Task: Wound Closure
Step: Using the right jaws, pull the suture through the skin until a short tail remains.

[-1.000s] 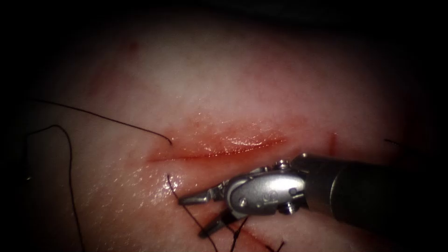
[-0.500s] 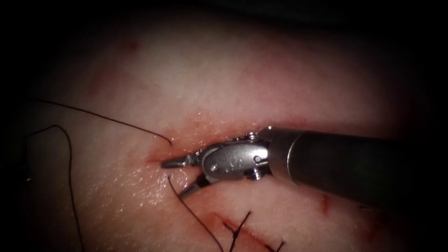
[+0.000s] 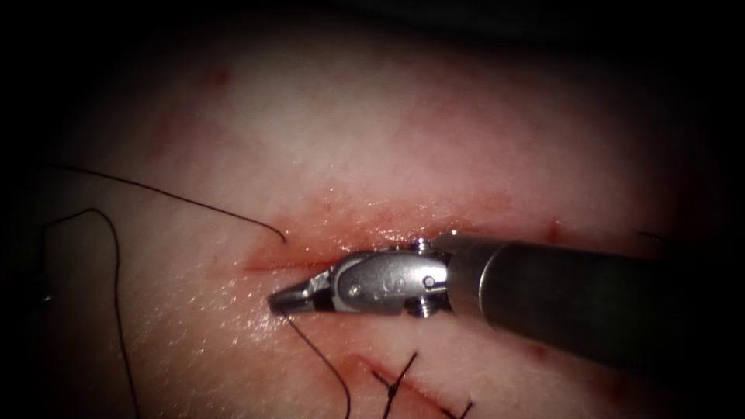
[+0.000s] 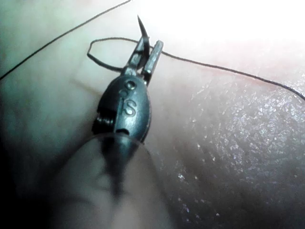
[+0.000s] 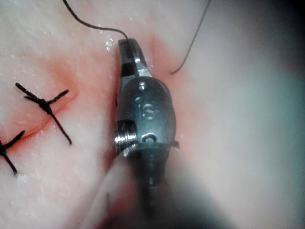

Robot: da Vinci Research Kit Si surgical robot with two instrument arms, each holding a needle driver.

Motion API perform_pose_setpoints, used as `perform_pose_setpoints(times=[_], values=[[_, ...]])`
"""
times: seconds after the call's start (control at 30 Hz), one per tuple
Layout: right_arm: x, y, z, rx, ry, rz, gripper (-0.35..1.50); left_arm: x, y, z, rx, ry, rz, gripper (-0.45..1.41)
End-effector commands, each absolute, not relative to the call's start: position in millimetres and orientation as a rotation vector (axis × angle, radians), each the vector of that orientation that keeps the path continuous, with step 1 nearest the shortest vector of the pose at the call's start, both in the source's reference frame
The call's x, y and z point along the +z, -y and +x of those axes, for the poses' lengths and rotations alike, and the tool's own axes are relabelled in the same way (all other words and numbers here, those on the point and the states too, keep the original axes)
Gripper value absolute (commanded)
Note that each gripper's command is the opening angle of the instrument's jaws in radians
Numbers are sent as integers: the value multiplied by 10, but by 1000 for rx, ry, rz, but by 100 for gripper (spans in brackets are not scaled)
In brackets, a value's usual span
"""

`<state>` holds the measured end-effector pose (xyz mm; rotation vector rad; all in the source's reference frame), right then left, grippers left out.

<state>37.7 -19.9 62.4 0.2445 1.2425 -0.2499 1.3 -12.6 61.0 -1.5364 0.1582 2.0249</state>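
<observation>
you have, beside your work: one knotted stitch (image 5: 45, 104), cut ends splayed; a second knotted stitch (image 5: 5, 148) just beside it; red fluid (image 3: 365, 221) smeared on the tissue (image 3: 372, 132); small red marks (image 3: 220, 76) scattered farther out.

A surgical practice lab. Evidence: raw tissue (image 3: 372, 140) with a cut (image 3: 310, 260). Tied black stitches (image 5: 45, 105) lie nearby.

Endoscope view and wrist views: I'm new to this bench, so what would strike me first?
The right arm's end effector is shut on the thread just below the cut's left end. In the left wrist view, the left arm's end effector grips the needle near its point, free of the tissue. Knotted stitches lie nearby.
</observation>
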Motion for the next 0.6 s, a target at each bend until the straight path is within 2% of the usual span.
perform_pose_setpoints(times=[0.03, 0.4, 0.6], values=[[624, 201, 380, -279, -1245, 252, -35, 618, 125, 9, 2024, -158, -1538, -45], [521, 288, 323, -395, -1308, 302, -35, 619, 125, 9, 2027, -157, -1537, -45], [472, 328, 314, -446, -1328, 316, -35, 619, 125, 8, 2022, -155, -1535, -45]])
